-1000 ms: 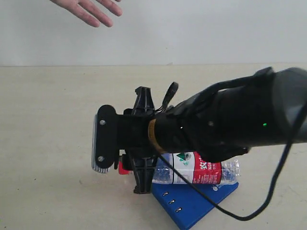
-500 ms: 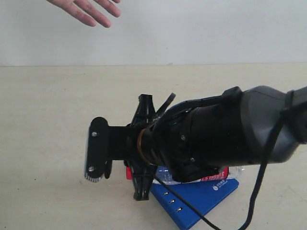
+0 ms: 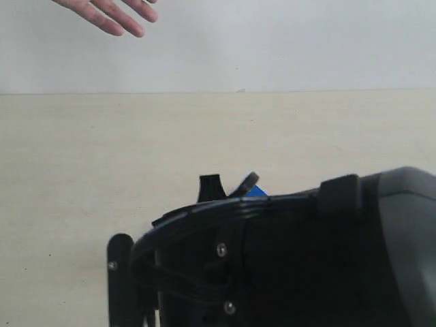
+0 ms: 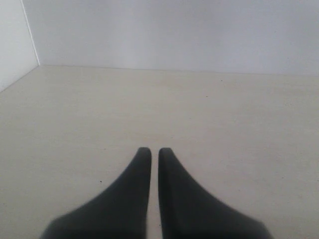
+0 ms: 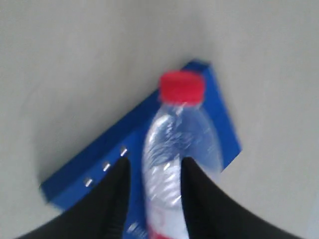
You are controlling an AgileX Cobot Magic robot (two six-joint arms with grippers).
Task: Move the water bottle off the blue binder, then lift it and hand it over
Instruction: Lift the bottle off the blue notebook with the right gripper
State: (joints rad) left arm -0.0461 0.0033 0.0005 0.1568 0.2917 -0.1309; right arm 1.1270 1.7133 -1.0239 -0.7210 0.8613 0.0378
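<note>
Your right gripper [image 5: 154,167] was open and empty above the water bottle [image 5: 182,134], which still lay on the blue binder [image 5: 139,119]. Your left gripper [image 4: 151,150] sat closed and empty. The handover to the outstretched hand [image 3: 102,12] was not yet done.

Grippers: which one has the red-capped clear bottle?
Neither: the right gripper is open over the clear plastic red-capped water bottle lying on the flat blue binder. The left gripper is shut, empty.
</note>
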